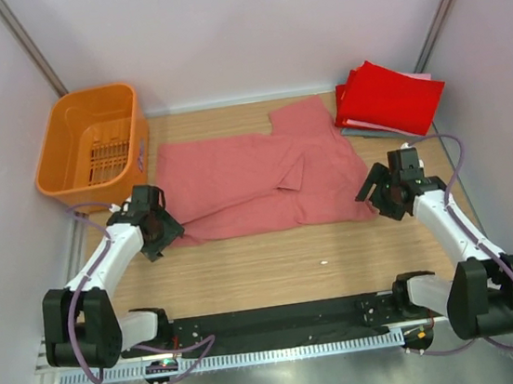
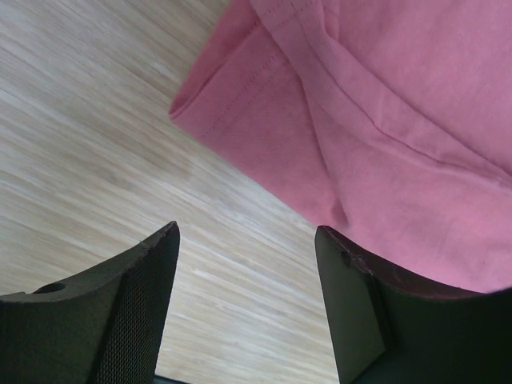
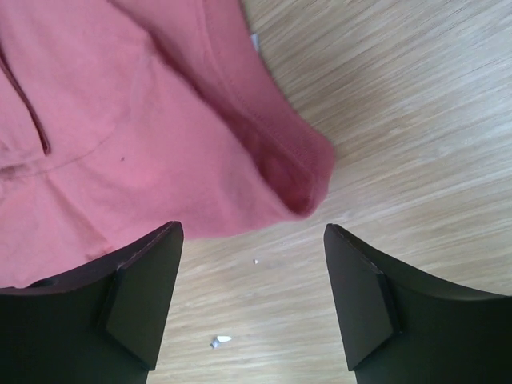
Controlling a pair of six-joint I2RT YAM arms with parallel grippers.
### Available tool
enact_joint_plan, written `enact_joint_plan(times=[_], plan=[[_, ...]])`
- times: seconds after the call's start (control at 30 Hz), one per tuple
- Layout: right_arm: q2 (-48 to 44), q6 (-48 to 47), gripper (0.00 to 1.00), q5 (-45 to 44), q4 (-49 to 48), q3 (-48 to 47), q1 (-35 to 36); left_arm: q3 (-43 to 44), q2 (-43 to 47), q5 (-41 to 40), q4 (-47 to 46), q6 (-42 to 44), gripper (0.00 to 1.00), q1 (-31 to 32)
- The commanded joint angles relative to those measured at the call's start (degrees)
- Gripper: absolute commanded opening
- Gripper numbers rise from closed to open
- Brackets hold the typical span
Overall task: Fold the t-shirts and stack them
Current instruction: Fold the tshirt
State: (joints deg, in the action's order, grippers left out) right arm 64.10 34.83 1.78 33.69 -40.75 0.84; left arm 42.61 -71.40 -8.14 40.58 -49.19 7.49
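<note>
Pink shirt (image 1: 246, 184) spread, end effectors (image 1: 155, 225) (image 1: 380, 194) flanking, parted

White arm links (image 1: 114, 252), black joints (image 1: 81, 328), looping purple cables (image 1: 465, 155), black wedge-shaped fingers (image 2: 120, 312), one mesh-textured.

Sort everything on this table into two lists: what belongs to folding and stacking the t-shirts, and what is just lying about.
Belongs to the job:
- salmon-pink t-shirt, spread out in the middle, partly folded
- red t-shirt, folded, on top of the far-right stack
- grey folded cloth peeking out under it

Just lying about:
- orange basket, far left
- white scrap, near the front
</note>
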Motion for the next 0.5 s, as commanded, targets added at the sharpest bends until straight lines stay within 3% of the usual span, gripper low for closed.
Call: enact_joint_plan(times=[0.0, 0.23, 0.47], plan=[[1.3, 1.1, 0.77, 3.4, -7.4, 0.9, -3.2, -0.7, 0.8, -5.1, -4.2, -1.5, 0.70, -0.4], [7.0, 1.0, 0.67, 7.4, -12.9, 2.1, -4.0, -1.7, -2.3, -6.4, -7.0, -2.0, 0.69, -2.6], [8.7, -1.3, 0.66, 6.0, -10.8, 3.0, -4.0, -2.8, -4.5, -7.9, -10.0, -3.5, 0.67, -3.1]])
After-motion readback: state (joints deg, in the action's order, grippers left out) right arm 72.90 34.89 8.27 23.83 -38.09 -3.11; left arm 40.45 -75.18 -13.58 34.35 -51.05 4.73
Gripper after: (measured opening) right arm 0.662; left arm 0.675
